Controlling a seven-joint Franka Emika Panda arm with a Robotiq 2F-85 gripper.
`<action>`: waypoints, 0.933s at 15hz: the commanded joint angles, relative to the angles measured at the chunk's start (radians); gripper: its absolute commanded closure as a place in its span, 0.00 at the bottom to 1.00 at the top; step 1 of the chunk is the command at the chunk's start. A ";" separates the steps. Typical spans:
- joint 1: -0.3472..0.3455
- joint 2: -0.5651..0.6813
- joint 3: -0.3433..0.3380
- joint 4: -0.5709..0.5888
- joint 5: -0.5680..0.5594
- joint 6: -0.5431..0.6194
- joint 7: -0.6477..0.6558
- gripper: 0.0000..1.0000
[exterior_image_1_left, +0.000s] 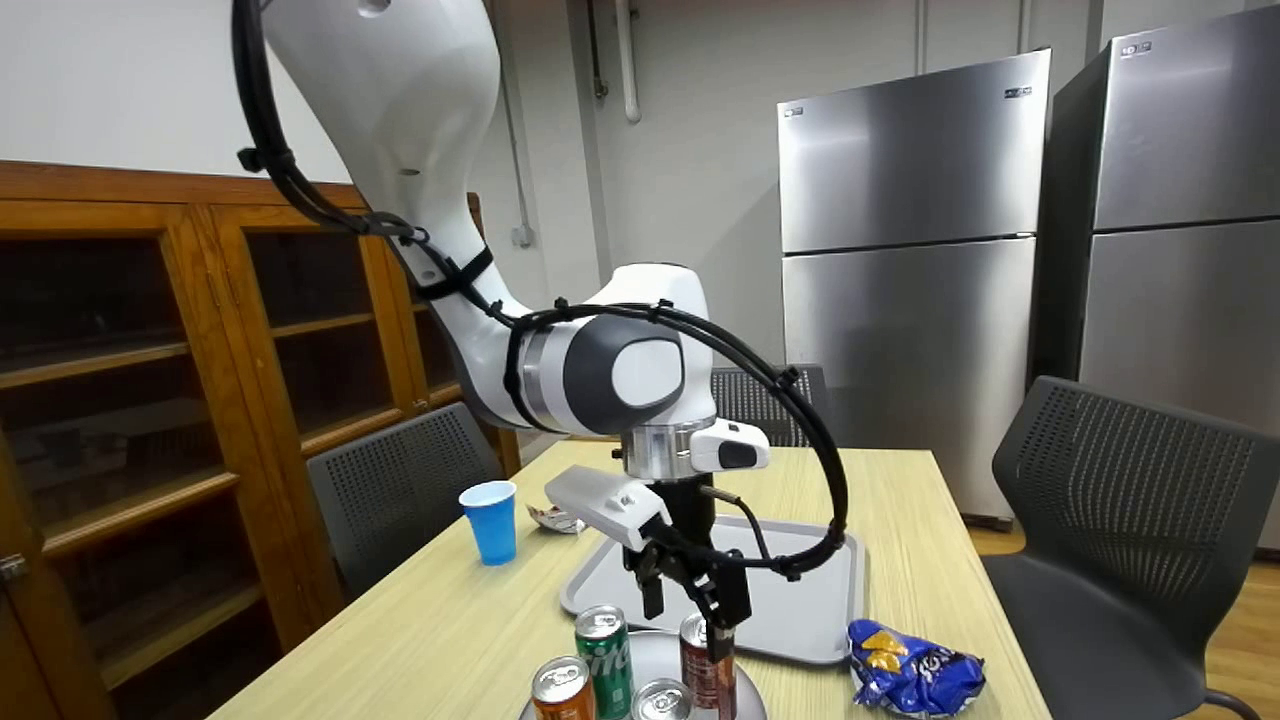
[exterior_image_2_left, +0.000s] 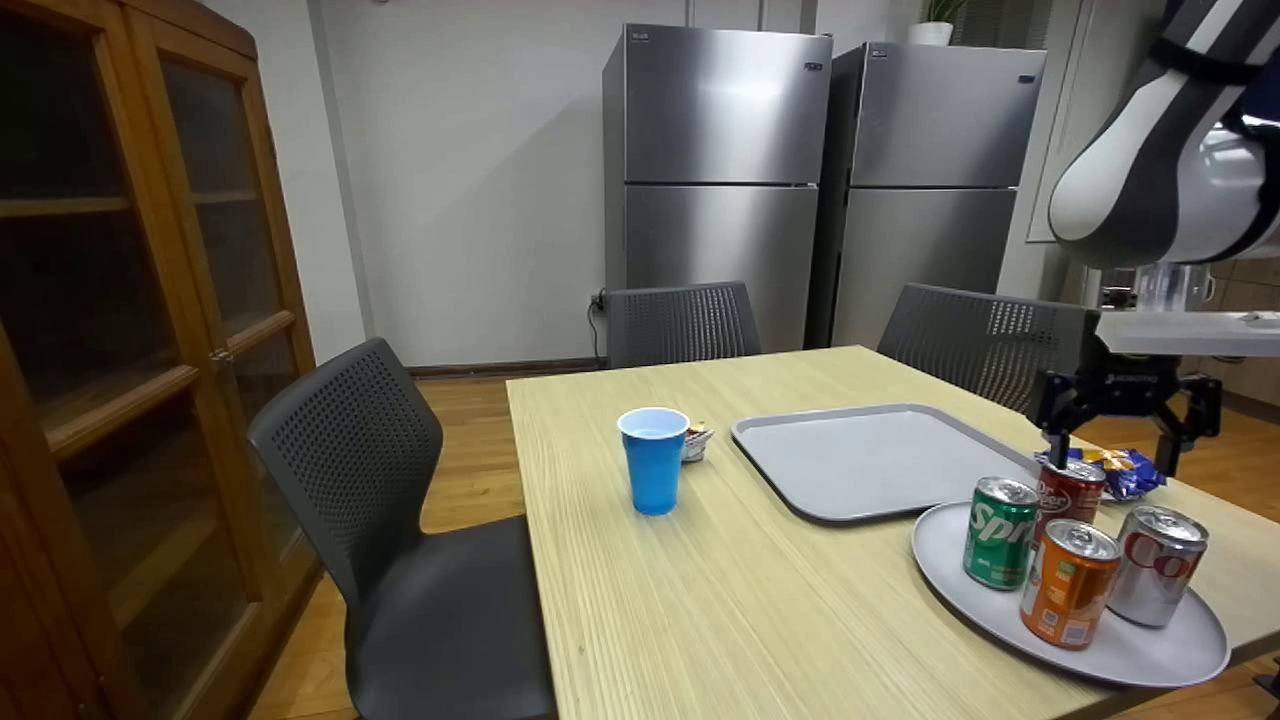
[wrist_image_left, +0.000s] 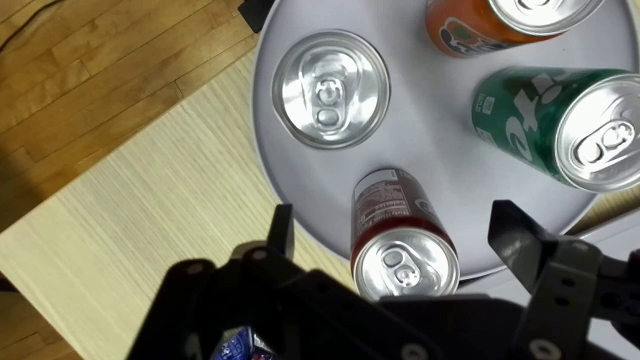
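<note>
My gripper (wrist_image_left: 395, 232) points down with its jaws wide apart and nothing held. Between and just below its fingers stands a dark red can (wrist_image_left: 400, 215), upright, with a gap on either side in the wrist view. In an exterior view the fingertips (exterior_image_2_left: 1058, 450) hang near the height of the can's lid. This can shares a round grey plate (exterior_image_2_left: 945, 560) with a green Sprite can (exterior_image_2_left: 1000, 530), an orange can (exterior_image_2_left: 1068, 590) and a silver can (exterior_image_2_left: 1158, 570). All of them stand upright and apart from the gripper.
A rectangular grey tray (exterior_image_2_left: 880, 460) lies beside the plate. Toward one table edge stand a blue cup (exterior_image_2_left: 655, 470) and a crumpled wrapper (exterior_image_1_left: 556, 519). A blue snack bag (exterior_image_1_left: 912, 672) lies near the opposite edge. Chairs (exterior_image_1_left: 1130, 520) surround the wooden table (exterior_image_2_left: 700, 600).
</note>
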 joint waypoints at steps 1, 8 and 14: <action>-0.004 -0.011 0.010 -0.028 0.013 0.030 0.012 0.00; -0.007 0.033 0.010 0.002 0.024 0.033 0.010 0.00; -0.013 0.089 0.015 0.045 0.041 0.026 0.002 0.00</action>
